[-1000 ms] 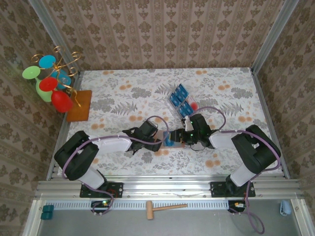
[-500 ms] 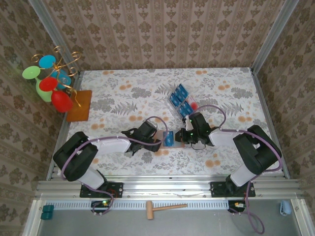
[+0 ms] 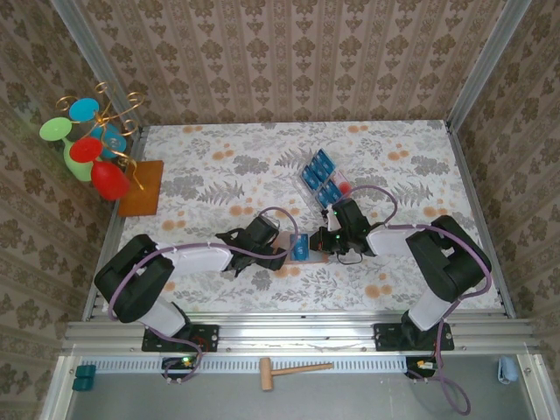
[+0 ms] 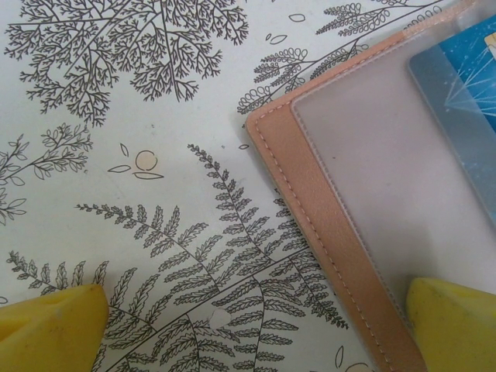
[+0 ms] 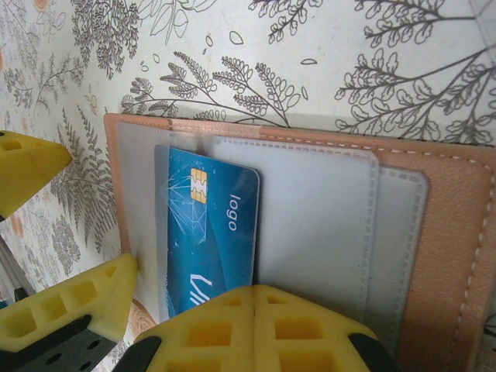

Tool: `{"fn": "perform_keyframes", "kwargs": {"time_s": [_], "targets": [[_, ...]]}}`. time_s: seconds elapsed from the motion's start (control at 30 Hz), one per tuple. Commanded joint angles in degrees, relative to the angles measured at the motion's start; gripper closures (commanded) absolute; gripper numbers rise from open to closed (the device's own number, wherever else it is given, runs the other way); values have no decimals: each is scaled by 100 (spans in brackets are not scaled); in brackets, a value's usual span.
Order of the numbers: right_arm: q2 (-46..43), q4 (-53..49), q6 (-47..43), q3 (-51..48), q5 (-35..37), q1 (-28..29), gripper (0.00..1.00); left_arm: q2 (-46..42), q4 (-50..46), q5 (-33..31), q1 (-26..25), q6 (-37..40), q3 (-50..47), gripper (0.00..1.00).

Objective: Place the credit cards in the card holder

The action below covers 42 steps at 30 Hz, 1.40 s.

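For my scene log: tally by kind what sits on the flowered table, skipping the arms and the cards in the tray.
card holder: 1
credit card in the holder: 1
clear tray: 1
brown mat: 1
glass stand: 1
Total: 5

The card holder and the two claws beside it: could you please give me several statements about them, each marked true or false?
1. A blue credit card sits in a clear pocket of the card holder. True.
2. The right claw is wide open. False: its yellow fingers are pressed together, above the card's near end.
3. The left claw is open. True: its fingertips stand well apart, one on each side of the holder's corner.
4. The card holder is folded shut. False: it lies open on the tablecloth, pockets facing up.
5. The clear tray holds nothing. False: several blue cards lie in it.
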Motion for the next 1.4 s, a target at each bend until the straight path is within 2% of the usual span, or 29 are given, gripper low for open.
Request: {"fn": "perform_keyframes", "kwargs": {"time_s": [0.0,0.77,1.13,1.37], "targets": [[135,-52,24,157,17,87,99,30,-186,-37,60,72,-159,0],[636,52,204,601,-11,555,100,-25,-124,31,82,52,-192,0],[150,-609,-19,597,503,550,98,-1161,-507,471,921,-317,-424,0],[10,-921,-128,706,604,572,98,-1200,-617,483,987,-287,-578,0]]}}
